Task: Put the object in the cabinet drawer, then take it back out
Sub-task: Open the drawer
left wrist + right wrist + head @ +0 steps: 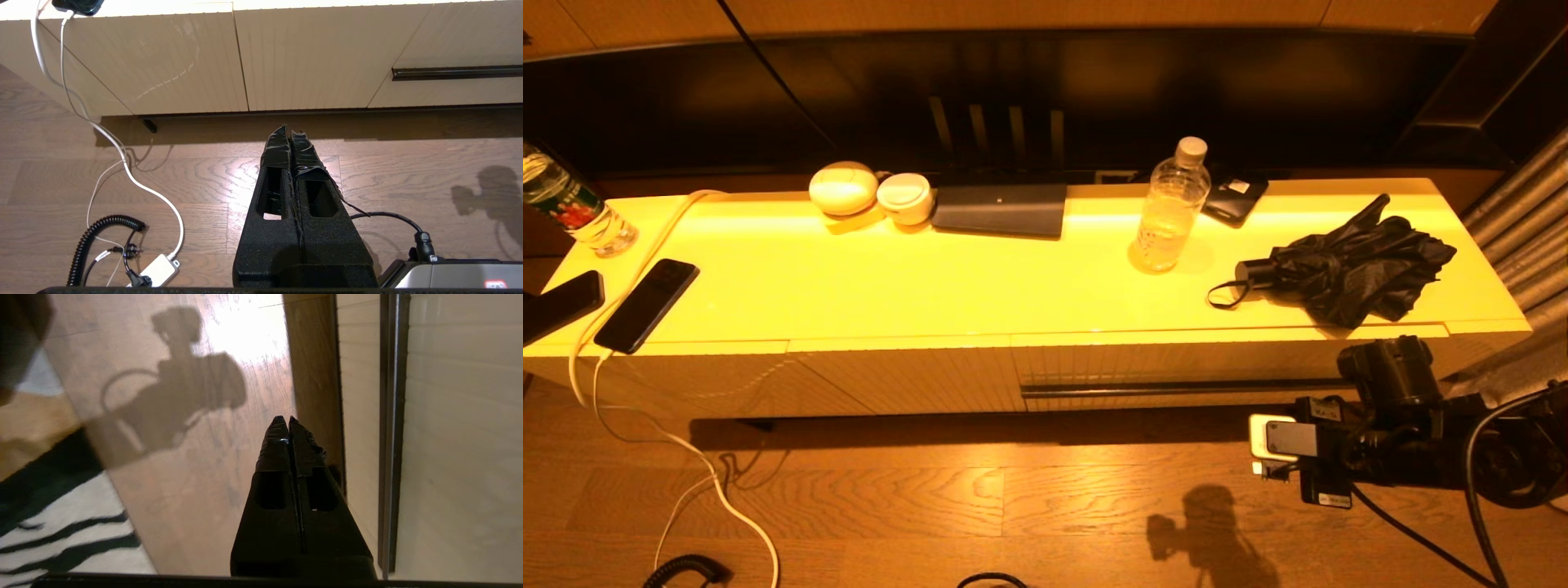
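Note:
The cabinet drawer [1176, 366] is closed, a ribbed cream front with a long dark handle strip [1184, 389] at the right half of the low cabinet. My right gripper [287, 418] is shut and empty, held low over the floor just in front of the handle strip [392, 416]. My right arm [1388, 416] shows at the drawer's right end. On the cabinet top above the drawer lie a folded black umbrella [1347, 265] and a clear water bottle [1170, 208]; which one is the object I cannot tell. My left gripper [289, 128] hangs shut and empty over the floor, facing the plain front panels.
The cabinet top [931, 278] also carries two dark phones [645, 304], a white cable [645, 245], two round white cases [843, 188], a dark flat router [1001, 210], a black wallet [1235, 198] and a second bottle [572, 208]. Cables and a charger [157, 269] lie on the wooden floor.

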Controlling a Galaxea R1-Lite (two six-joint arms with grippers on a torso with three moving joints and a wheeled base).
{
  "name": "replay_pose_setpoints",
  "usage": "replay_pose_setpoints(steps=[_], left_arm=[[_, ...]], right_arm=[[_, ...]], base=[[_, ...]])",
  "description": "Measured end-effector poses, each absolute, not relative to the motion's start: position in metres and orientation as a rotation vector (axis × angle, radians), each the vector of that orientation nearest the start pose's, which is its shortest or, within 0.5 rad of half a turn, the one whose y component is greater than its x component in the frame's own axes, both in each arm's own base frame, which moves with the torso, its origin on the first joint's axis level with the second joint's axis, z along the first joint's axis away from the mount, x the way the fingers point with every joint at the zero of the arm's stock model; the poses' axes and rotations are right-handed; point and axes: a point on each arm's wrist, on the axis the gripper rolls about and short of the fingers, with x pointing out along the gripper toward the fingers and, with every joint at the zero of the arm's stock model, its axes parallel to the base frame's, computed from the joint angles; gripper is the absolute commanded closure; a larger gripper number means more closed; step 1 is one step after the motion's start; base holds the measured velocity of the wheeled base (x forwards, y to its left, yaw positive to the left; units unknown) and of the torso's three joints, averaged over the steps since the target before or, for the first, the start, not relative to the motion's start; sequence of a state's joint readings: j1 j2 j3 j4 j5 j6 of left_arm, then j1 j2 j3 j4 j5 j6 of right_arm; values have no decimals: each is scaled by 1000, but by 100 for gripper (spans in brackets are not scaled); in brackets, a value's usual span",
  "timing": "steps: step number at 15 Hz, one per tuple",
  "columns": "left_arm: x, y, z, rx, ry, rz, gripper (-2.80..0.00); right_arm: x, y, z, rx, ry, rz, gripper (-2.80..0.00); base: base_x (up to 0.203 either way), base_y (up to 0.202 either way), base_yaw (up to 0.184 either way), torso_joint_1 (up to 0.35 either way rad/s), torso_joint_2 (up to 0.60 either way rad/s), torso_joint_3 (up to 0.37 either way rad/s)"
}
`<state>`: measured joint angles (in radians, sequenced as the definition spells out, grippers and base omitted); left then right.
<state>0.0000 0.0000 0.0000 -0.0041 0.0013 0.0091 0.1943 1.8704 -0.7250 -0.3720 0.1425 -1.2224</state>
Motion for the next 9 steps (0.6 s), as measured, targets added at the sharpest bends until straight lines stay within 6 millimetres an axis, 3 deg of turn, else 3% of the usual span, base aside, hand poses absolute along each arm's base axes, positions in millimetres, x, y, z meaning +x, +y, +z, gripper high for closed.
replay_pose_setpoints(steps=[9], left_arm=[[-23, 0, 76, 9, -4, 1, 0]], right_arm=[[323, 65, 57, -1261, 415, 764, 0]], base=[[0, 0, 0, 0, 0, 0]])
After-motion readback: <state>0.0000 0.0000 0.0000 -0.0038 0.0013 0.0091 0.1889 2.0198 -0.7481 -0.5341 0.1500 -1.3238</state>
